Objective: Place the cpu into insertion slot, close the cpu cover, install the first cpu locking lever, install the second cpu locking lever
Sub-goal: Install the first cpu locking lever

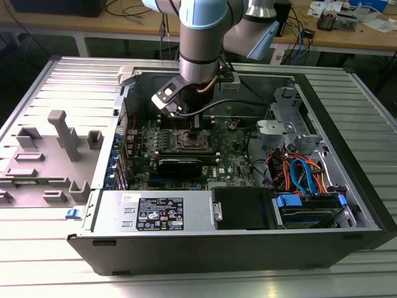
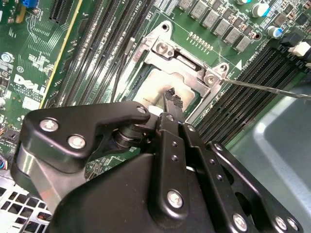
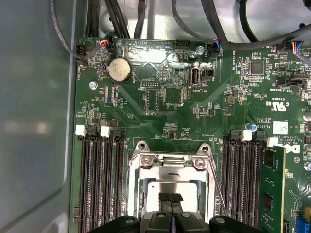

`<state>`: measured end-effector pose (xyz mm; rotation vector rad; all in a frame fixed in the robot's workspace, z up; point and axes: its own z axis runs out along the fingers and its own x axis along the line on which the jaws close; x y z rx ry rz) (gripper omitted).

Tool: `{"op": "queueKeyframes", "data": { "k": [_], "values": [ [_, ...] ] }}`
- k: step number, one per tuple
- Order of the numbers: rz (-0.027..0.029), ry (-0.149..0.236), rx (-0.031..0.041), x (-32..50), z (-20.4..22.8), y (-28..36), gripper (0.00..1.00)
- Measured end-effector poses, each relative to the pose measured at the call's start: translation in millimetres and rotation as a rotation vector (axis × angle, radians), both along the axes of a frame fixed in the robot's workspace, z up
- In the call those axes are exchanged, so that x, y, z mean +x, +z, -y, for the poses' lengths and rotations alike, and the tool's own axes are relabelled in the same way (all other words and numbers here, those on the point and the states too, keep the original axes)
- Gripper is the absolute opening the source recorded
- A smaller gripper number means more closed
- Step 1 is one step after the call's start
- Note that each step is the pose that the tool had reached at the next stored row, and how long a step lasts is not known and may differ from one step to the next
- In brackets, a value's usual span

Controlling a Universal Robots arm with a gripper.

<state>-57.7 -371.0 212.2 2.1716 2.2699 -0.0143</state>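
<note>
**Open computer case (image 1: 347, 205), contents listed from the exterior view's near edge to its far edge. Clock positions are read in that view from the insertion slot.**

1. Power supply (image 1: 158, 214): silver box with a label, at 6 o'clock against the near wall of the case.
2. Drive bay cables (image 1: 304, 177): blue and orange bundle, at 4 o'clock, well apart from the slot.
3. Graphics card (image 1: 180, 166): black, at 6 o'clock, just beside the slot.
4. Insertion slot (image 1: 189, 143): on the green motherboard, directly beneath the gripper.
5. Cpu (image 3: 190, 188) (image 2: 156, 83): seated in the slot, silver-grey top facing up.
6. Cpu cover (image 3: 146, 170): silvery frame that appears to lie flat around the cpu.
7. Locking lever (image 3: 219, 191) (image 2: 267, 89): thin metal rod running along one side of the cover, its free end angling away.
8. Gripper (image 3: 170, 197) (image 2: 172, 102) (image 1: 195, 127): jaws clenched together with nothing between them, tips at the cpu's top face. Contact cannot be confirmed.
9. Memory slots (image 3: 102, 184): long and black, flanking the socket on both sides.
10. Coin cell (image 3: 119, 69): round, on the board beyond the socket.
11. Grey fixture tray (image 1: 59, 146): at 9 o'clock, outside the case.
12. Robot arm (image 1: 201, 37): descends from 12 o'clock.
13. Workbenches (image 1: 124, 25): at 12 o'clock, farthest back.
</note>
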Motion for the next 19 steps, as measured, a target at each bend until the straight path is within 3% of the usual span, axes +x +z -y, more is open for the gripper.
{"op": "queueKeyframes", "data": {
  "k": [12,16,19],
  "values": [
    [-0.0001,0.000,0.0000,1.2,0.0,1.1,0.11],
    [0.0000,0.000,0.0000,1.2,0.0,5.3,0.11],
    [-0.0001,0.000,0.0001,1.2,0.0,12.0,0.11]
  ]
}}
